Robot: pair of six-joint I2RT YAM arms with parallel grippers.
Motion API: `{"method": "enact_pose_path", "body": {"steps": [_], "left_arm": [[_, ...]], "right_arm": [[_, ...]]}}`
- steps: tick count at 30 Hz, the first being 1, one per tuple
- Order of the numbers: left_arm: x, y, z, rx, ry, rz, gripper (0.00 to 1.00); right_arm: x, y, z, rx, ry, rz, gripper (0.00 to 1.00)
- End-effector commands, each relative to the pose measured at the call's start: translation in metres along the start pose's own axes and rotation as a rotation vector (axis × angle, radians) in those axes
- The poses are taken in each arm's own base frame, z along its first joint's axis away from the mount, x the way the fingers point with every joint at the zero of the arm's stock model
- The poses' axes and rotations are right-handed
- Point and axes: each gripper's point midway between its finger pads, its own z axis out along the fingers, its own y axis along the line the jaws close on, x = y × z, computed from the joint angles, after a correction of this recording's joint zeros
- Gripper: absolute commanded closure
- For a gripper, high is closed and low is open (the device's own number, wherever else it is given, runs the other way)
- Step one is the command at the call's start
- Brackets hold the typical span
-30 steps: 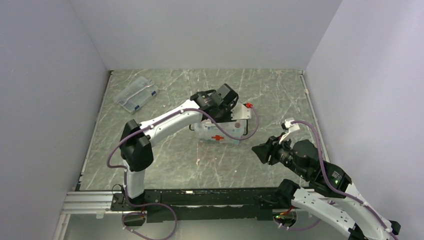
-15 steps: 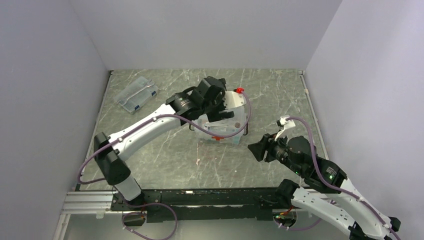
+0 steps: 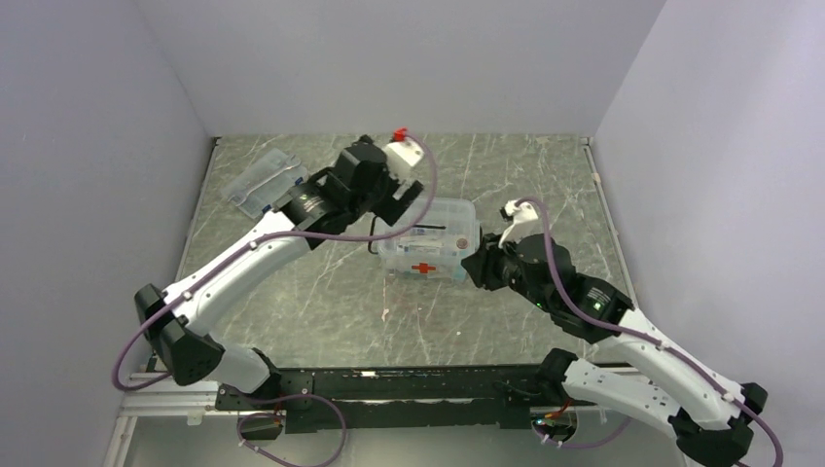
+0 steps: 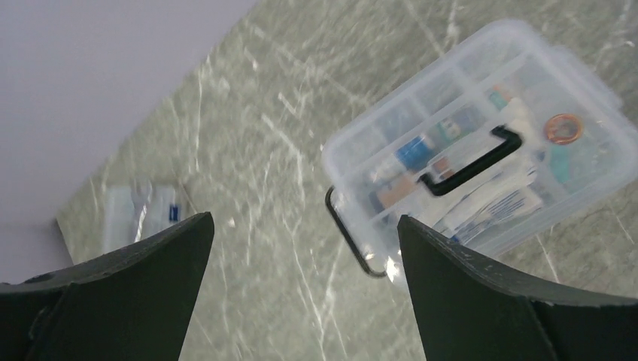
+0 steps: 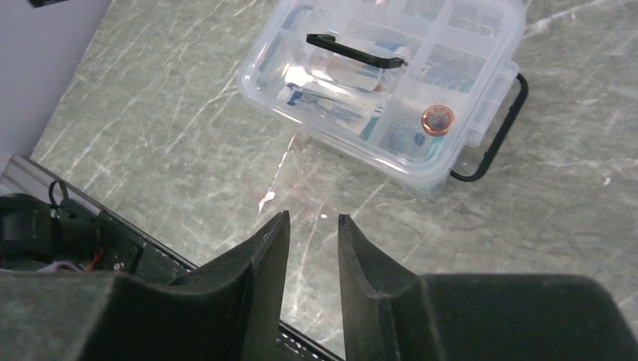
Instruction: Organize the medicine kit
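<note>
The medicine kit (image 3: 433,233) is a clear tub with its lid on, a red cross on its front and a dark handle (image 4: 470,162) on top; small packets show through the lid. It stands mid-table. My left gripper (image 3: 407,202) hovers just behind and left of the kit, open wide and empty (image 4: 302,219). The right gripper (image 3: 479,268) hangs close to the kit's right front corner. In its wrist view the kit (image 5: 391,83) lies ahead of the gripper (image 5: 313,216), whose fingers stand a narrow gap apart with nothing between them.
A flatter clear case with blue labels (image 3: 265,182) lies at the back left, also visible as the case (image 4: 143,214) in the left wrist view. A black side latch (image 5: 493,143) sticks out from the kit. The black base rail (image 5: 83,226) runs along the near edge.
My left gripper let go over the kit, opened wide and swung back to the left. The right arm reached in toward the kit's right side and its fingers narrowed.
</note>
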Motion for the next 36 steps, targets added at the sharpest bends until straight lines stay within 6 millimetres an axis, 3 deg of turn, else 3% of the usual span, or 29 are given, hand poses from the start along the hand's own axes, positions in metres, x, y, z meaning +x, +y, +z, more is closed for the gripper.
{"method": "enact_pose_path", "body": {"steps": [1,6,15,19,28,36], "left_arm": [[0.029,0.025,-0.028,-0.032,0.011,-0.315,0.01],[0.06,0.039,-0.045,-0.047,-0.013,-0.488,0.01],[0.106,0.054,-0.076,-0.126,-0.025,-0.601,0.01],[0.117,0.056,-0.089,-0.126,-0.052,-0.653,0.01],[0.137,0.043,-0.083,-0.095,-0.067,-0.684,0.01],[0.139,0.04,-0.084,-0.075,-0.081,-0.691,0.01]], "right_arm": [[-0.037,0.02,0.014,-0.033,-0.098,0.028,0.74],[-0.042,0.023,0.033,-0.012,-0.101,0.026,1.0],[-0.035,0.015,0.073,0.062,-0.079,0.036,1.0],[-0.031,0.009,0.091,0.094,-0.043,0.038,1.0],[-0.022,0.0,0.121,0.133,-0.002,0.074,1.0],[-0.024,-0.009,0.141,0.155,0.0,0.101,1.0]]}}
